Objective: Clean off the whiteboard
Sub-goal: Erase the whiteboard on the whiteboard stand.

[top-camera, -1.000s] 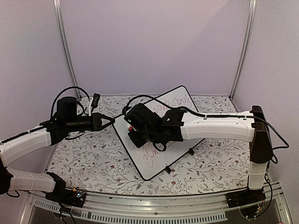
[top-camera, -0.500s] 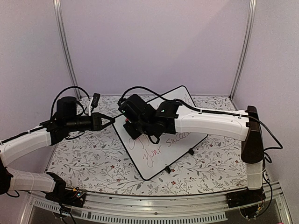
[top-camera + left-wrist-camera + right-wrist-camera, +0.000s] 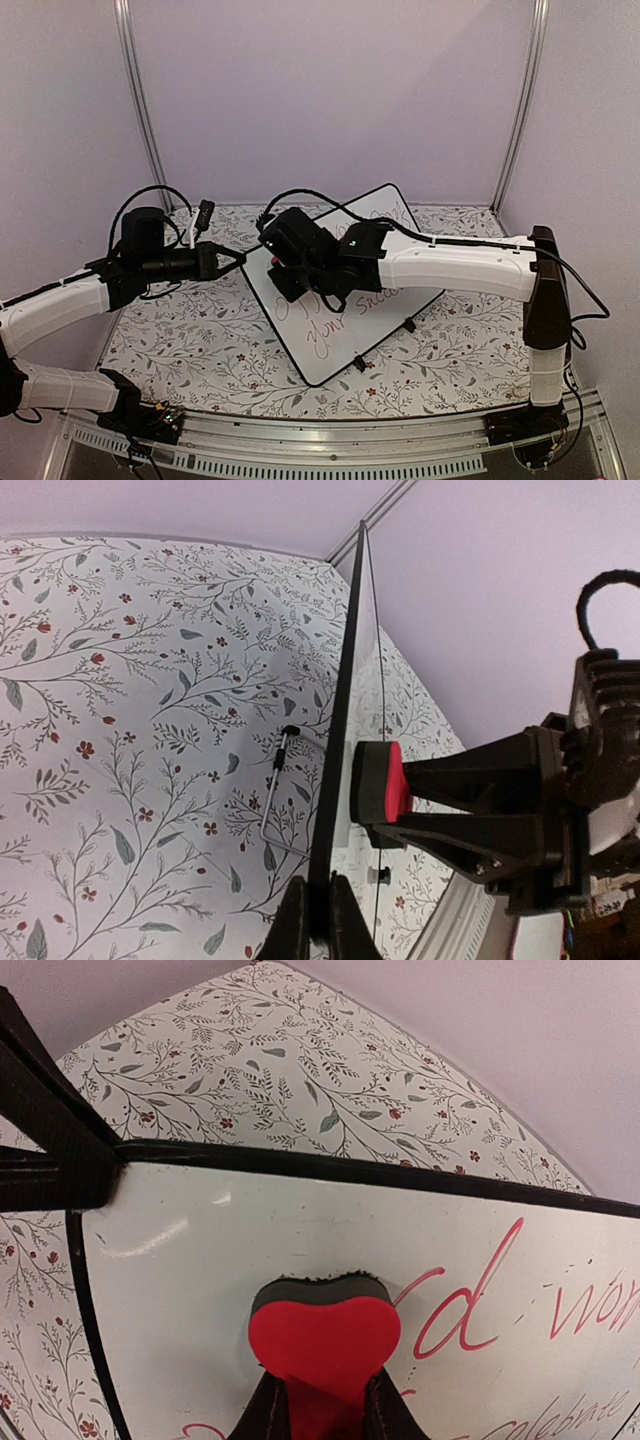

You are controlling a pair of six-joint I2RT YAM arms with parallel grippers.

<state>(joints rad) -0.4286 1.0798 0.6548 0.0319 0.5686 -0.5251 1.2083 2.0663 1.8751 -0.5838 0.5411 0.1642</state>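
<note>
The whiteboard leans tilted at the table's middle, with red handwriting across it. My left gripper is shut on its black rim at the left corner; in the left wrist view the fingers pinch the edge-on rim. My right gripper is shut on a red eraser and presses its dark felt face against the board, near that same corner. Red letters show just to the eraser's right. The left wrist view also has the eraser against the board face.
A floral cloth covers the table. Behind the board stands a bent wire prop, and two small black feet show at its lower right edge. Metal frame posts rise at the back corners; a rail runs along the front.
My right arm has carried the eraser across the board, up and left toward the corner that the left gripper holds. The left arm and the board have stayed put.
</note>
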